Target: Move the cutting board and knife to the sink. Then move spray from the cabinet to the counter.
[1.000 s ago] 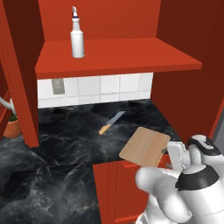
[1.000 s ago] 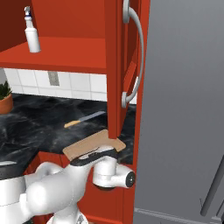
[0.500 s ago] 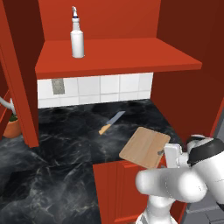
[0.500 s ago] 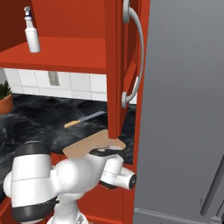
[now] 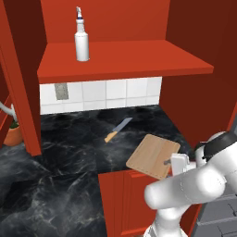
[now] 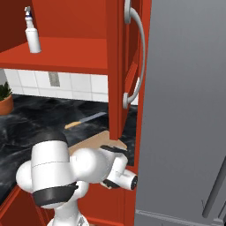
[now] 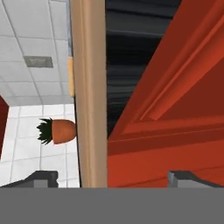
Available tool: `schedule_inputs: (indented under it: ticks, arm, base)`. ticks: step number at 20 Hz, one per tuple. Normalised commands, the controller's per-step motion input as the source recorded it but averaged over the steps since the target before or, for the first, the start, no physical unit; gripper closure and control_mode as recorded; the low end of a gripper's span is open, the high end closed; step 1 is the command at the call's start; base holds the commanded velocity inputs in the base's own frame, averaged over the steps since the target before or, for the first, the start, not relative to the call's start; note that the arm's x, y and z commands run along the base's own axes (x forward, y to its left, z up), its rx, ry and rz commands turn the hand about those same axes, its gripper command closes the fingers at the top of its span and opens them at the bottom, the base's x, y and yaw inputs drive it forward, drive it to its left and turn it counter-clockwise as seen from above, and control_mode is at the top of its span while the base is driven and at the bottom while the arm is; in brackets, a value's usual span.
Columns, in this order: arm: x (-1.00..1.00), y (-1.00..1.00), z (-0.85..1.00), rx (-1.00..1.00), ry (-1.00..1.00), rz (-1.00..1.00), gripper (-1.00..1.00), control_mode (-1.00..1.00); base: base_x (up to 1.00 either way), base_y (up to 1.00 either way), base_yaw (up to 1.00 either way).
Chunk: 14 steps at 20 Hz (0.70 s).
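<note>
The cutting board [image 5: 153, 155] lies flat on the black marble counter [image 5: 69, 152] with its near right corner jutting past the counter's front edge, an overhang that gives the gripper [image 7: 111, 177] an edge to bite without scraping the worktop. The hand is rolled on its side for that reason: in the hand view the board's tan edge [image 7: 89, 94] runs as a band between the 2 fingertips [image 7: 41, 178], nearer one of them, with the jaws spread wide and nothing yet clamped. I judge contact has not been made, though the view is too tight to be sure. The knife [image 5: 116, 129] lies just beyond the board, toward the tiled wall. The spray [image 5: 81, 36] stands upright on the cabinet [image 5: 125, 60] shelf above, well apart.
</note>
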Motion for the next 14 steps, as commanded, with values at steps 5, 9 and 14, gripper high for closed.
schedule_inputs:
  ticks: [5, 9, 14]
  arm:
    - [0.1, 0.04, -0.05, 0.07, -0.15, 0.11, -1.0, -1.0]
    - [0.18, 0.01, 0.0, 0.12, -0.11, 0.11, -1.0, -1.0]
    - [0.09, -0.01, 0.0, 0.12, -0.05, 0.1, 1.0, -1.0]
  base:
    - [0.0, 0.0, 0.0]
    - [0.0, 0.0, 0.0]
    - [0.0, 0.0, 0.0]
